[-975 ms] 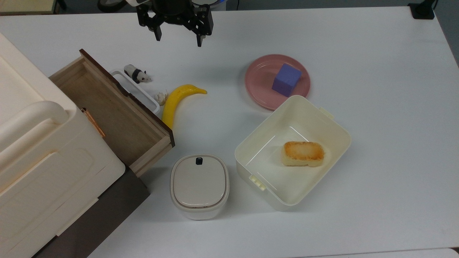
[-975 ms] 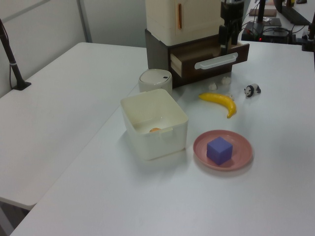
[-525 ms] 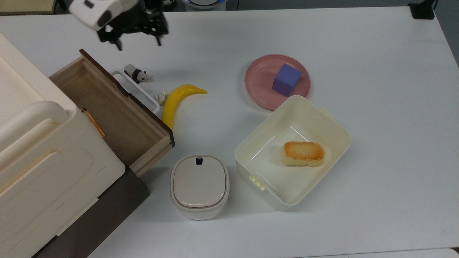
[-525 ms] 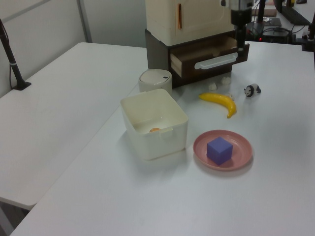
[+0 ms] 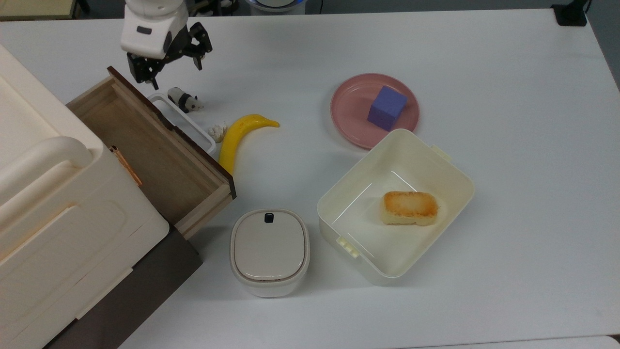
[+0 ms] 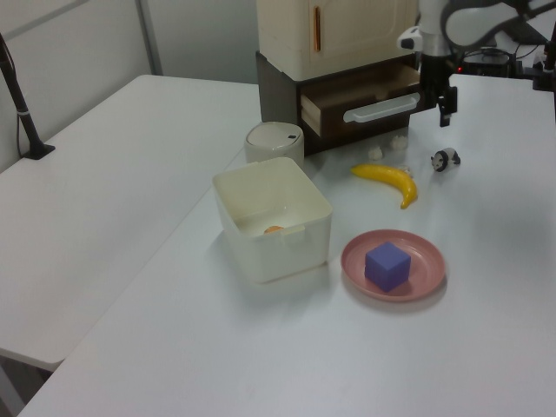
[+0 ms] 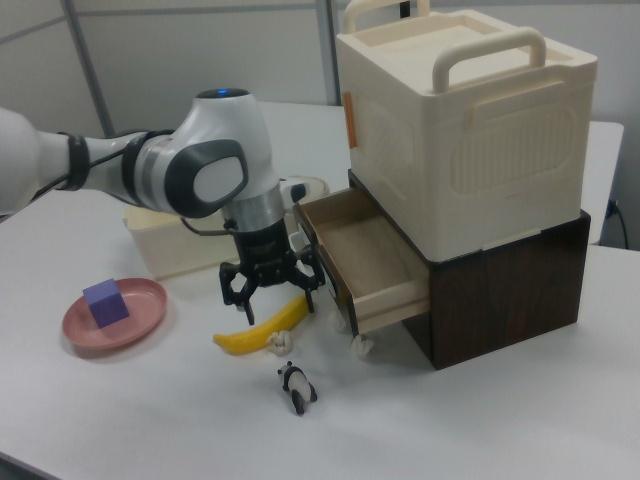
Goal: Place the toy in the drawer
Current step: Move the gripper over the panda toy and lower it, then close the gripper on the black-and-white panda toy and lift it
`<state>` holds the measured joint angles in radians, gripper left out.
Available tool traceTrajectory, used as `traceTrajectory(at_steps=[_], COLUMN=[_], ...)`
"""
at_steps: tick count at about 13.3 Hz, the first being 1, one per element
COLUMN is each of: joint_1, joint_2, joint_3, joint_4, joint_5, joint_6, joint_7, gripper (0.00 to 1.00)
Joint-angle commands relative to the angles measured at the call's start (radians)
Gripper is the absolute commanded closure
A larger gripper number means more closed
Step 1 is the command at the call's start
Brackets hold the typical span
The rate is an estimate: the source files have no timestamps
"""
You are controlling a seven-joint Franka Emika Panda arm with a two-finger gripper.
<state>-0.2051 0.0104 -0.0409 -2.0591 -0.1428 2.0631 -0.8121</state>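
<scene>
The gripper (image 5: 167, 68) hangs above the table (image 5: 508, 72) with its two black fingers spread wide and nothing between them; in the right view it (image 7: 272, 294) is clearly raised off the surface, fingers pointing down. In the top view it sits just above the toy (image 5: 184, 100) — a small black-and-white panda standing on the table, apart from the fingertips. The right view shows the toy (image 7: 296, 386) nearer the camera than the gripper, and the left view shows it (image 6: 446, 158) lower in the picture than the gripper (image 6: 440, 98).

The toy stands just beside the white loop handle (image 5: 186, 123) of the drawer (image 5: 145, 150), outside it. The drawer is pulled out, and its light-wood inside has nothing in it. It slides from a dark brown cabinet (image 7: 510, 290) that carries a cream box with handles (image 7: 460, 130) on top.

On the top view's right of the handle lies a small whitish lumpy piece (image 5: 217, 131), touching or almost touching a yellow banana (image 5: 238, 136) that curves from near the drawer front toward the middle of the table. Farther on the top view's right, a pink plate (image 5: 348, 121) holds a purple cube (image 5: 386, 107). Just below the plate in the top view stands an open cream bin (image 5: 450, 194) with a browned bread-like piece (image 5: 410, 207) inside — and beside the bin, near the drawer's corner, a small lidded container (image 5: 269, 251).
</scene>
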Motion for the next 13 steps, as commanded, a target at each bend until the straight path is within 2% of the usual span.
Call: traceTrajectory(at_steps=[1,2,5,8,10,11,13], joint_1=[0.001,0.001,0.0,-0.046,-0.046,-0.048,-0.046], joint_2=[-0.095,-0.099,-0.083,0.002,0.003,0.008,0.011], joint_3=[-0.005,-0.005,-0.007,-0.005,-0.005,-0.005,-0.005], joint_4=[-0.111,-0.152,-0.266,-0.28,-0.329,-0.332,-0.332], joint_5=[-0.027,-0.064,-0.087,-0.165,-0.211,-0.234,-0.238], joint_6=[0.043,0.07,0.262,0.386,0.431,0.433,0.434], joint_7=[-0.11,-0.12,-0.121,-0.119,-0.117,-0.114,-0.111], gripper=[0.0,0.0,0.0,0.04,0.07,0.11,0.27])
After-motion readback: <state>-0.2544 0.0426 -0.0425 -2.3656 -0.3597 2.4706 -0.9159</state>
